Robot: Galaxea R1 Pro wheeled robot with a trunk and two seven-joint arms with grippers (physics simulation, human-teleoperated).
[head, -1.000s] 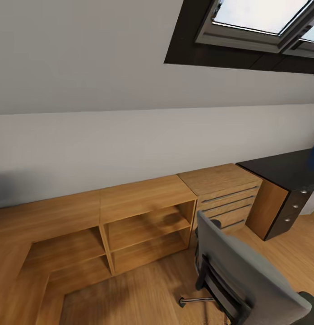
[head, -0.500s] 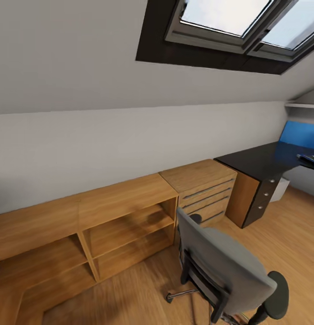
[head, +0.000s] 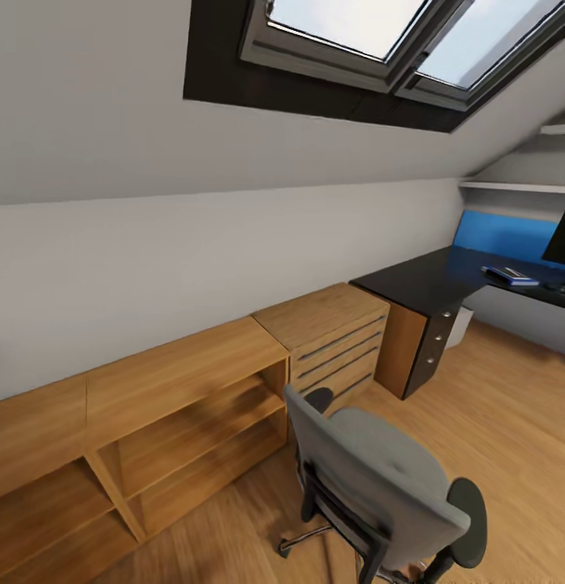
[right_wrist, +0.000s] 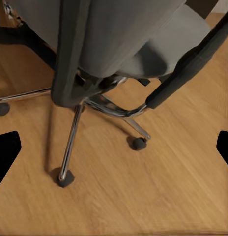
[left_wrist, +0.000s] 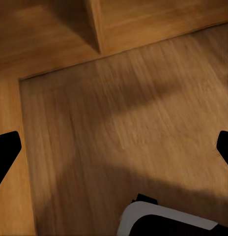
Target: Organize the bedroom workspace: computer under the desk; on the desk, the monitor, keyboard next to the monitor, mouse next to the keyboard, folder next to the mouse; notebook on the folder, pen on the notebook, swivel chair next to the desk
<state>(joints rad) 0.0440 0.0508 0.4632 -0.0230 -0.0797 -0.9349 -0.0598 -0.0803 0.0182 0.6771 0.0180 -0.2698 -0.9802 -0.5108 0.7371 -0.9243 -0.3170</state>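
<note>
Robot is panning right: over the last second the low wooden cabinets (head: 185,389) are sliding toward the left of the head view, and the skylight (head: 372,40) and the black worktop of the desk (head: 429,280) are coming further in. That's camera motion, not things moving. The swivel chair (head: 380,478) is sitting in the foreground with its back to the robot, seat bare, well apart from the desk. On the worktop, the blue folder (head: 510,276) is already lying near the blue wall panel (head: 502,234), with something dark on top of it, too small to call. Monitor (head: 562,239) is showing at the frame edge, standing on the desk. Left jaws (left_wrist: 114,152) are hanging open and empty over the plank floor (left_wrist: 124,123); right jaws (right_wrist: 114,157) are spread wide over the chair's star base (right_wrist: 94,105), holding nothing. My read: chair positioning is the step remaining.
</note>
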